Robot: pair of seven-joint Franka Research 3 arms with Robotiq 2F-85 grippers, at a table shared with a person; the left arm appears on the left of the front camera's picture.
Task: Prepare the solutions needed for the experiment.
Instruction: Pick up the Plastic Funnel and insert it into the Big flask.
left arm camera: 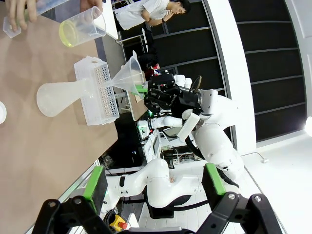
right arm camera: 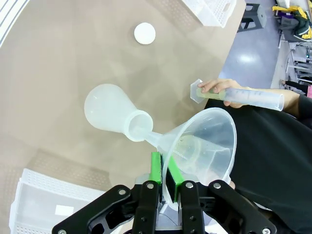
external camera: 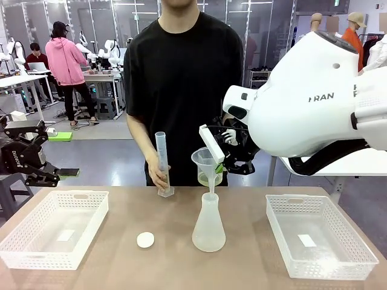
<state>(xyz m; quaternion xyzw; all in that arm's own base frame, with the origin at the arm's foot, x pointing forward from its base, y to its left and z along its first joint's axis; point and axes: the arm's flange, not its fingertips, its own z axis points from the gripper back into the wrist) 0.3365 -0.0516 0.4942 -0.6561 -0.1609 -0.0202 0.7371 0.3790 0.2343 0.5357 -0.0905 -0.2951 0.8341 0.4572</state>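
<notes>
As seen from the front, found the right pincer [external camera: 218, 166] just right of centre frame, clenched on the rim of a clear funnel [external camera: 202, 160], green pads either side of its wall. Noted the funnel tilted, stem tip at the mouth of the flask [external camera: 208, 226]. Found the flask upright on the bench [external camera: 121, 266] at lower centre, cloudy; could not tell whether filled. Saw a white stopper [external camera: 145, 240] lying on the bench left of it, apart. Logged a person's hand [external camera: 158, 176] at centre, holding a graduated cylinder [external camera: 161, 151] upright, base at the bench's far edge. Spotted a clear cup [left arm camera: 90, 24] of yellow liquid [left arm camera: 68, 36] at upper left of the left wrist view. Recorded the left pincer [external camera: 59, 174] at far left edge, released, jaws wide.
</notes>
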